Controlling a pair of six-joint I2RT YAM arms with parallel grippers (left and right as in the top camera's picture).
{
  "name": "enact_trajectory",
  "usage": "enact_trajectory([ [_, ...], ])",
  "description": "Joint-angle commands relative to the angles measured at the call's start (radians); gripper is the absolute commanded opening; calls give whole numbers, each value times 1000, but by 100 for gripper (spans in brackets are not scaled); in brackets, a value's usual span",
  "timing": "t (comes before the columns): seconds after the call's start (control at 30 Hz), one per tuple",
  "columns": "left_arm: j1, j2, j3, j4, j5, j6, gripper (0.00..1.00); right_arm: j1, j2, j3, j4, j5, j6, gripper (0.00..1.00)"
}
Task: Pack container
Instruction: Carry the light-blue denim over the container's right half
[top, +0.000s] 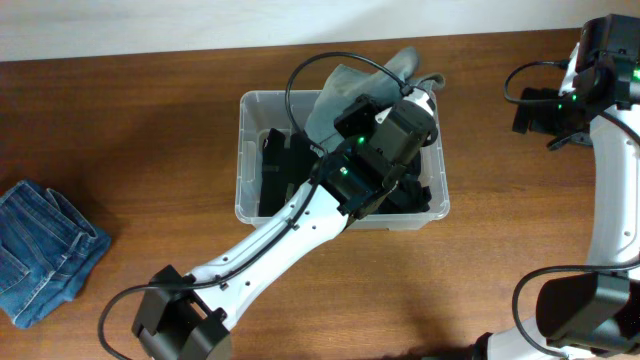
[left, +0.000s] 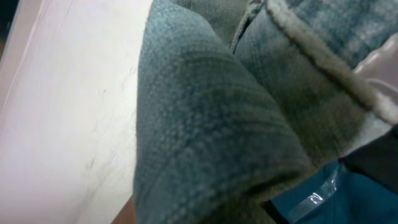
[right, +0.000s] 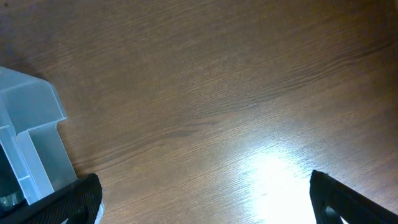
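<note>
The clear plastic container (top: 243, 160) stands mid-table with dark garments (top: 285, 170) inside. My left gripper (top: 418, 98) is over the container's far right corner, shut on grey jeans (top: 340, 90) that hang over the far rim. The grey denim (left: 205, 124) fills the left wrist view and hides the fingers. My right gripper (top: 548, 118) is open and empty above bare table to the right of the container. In the right wrist view its fingertips (right: 205, 199) are spread wide, with a corner of the container (right: 31, 124) at the left.
Folded blue jeans (top: 40, 245) lie at the table's left edge. The left arm stretches from the front edge over the container. Wooden table surface (right: 217, 93) lies under the right gripper.
</note>
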Motion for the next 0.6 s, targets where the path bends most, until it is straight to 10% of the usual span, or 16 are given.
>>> enact_trajectory([
  [0.0,2,-6,39,22,-83,-90,0,-3,-4,8,0,9,7,99],
  [0.57,2,108,39,20,-79,-140,0,-3,-4,8,0,9,7,99],
])
